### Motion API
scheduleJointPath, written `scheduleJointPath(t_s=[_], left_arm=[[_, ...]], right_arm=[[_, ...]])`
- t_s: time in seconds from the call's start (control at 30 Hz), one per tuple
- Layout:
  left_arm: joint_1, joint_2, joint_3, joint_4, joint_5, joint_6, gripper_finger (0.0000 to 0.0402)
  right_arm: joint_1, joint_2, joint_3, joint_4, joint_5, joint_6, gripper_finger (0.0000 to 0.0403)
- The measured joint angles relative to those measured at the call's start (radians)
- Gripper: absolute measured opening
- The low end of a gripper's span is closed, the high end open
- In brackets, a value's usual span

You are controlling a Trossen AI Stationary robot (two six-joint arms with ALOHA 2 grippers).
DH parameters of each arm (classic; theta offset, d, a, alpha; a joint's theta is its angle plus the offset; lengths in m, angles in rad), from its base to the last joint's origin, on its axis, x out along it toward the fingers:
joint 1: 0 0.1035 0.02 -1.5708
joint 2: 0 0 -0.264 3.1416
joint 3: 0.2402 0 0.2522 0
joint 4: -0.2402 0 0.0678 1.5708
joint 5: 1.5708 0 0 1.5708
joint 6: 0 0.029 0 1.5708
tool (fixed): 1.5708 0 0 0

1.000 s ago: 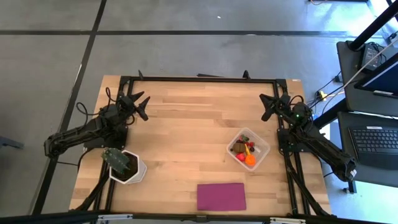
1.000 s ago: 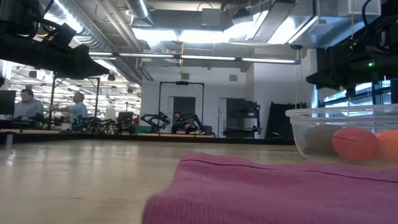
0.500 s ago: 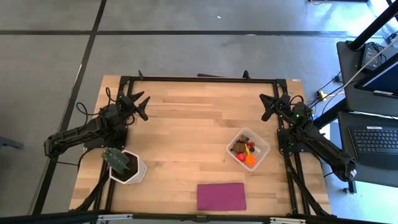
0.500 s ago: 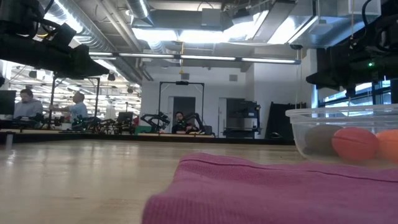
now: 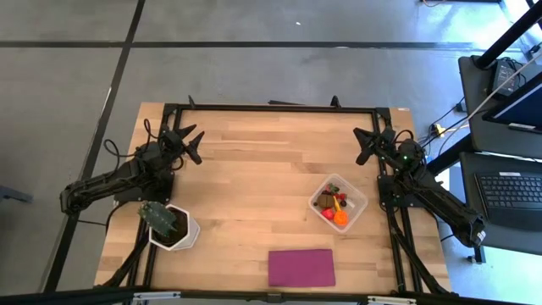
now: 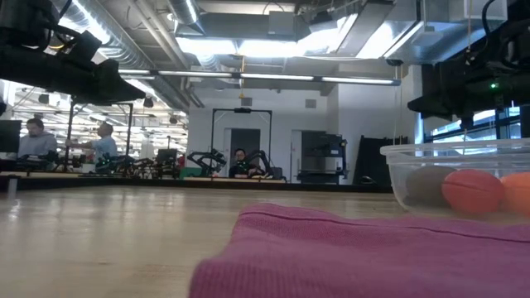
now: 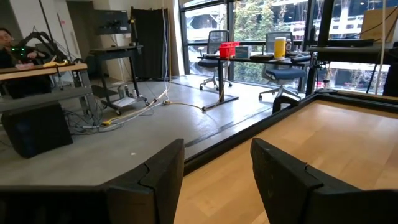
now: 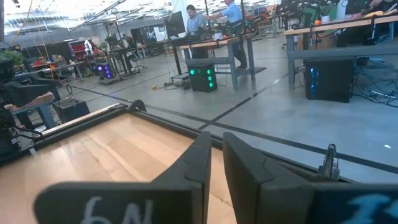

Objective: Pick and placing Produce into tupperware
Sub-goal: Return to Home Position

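Observation:
The clear tupperware [image 5: 337, 203] stands on the table's right half; its wall also shows in the low view [image 6: 431, 161]. The produce lies inside it: an orange ball [image 5: 340, 219] [image 6: 472, 191], a red piece [image 5: 327, 215], a brown oval [image 5: 326, 202], a yellow bit [image 5: 333, 186] and small dark and red pieces. My left gripper [image 5: 196, 146] [image 7: 217, 168] hovers open over the far-left part of the table, holding nothing. My right gripper [image 5: 364, 146] [image 8: 216, 155] hovers over the far-right part, beyond the tub; only a thin slit shows between its empty fingers.
A flat magenta cloth [image 5: 301, 268] [image 6: 356, 257] lies near the table's near edge. A green plant in a white pot [image 5: 169, 224] stands near the near-left corner under the left arm. Bare wood spans the table's middle [image 5: 262, 178]. People sit at desks in the room beyond.

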Motion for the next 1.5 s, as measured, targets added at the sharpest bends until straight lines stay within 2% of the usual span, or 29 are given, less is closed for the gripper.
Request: scheduleJointPath(t_s=[1.5], left_arm=[[0.0,0.0,0.0,0.0,0.0,0.0,0.0179]], right_arm=[[0.0,0.0,0.0,0.0,0.0,0.0,0.0046]])
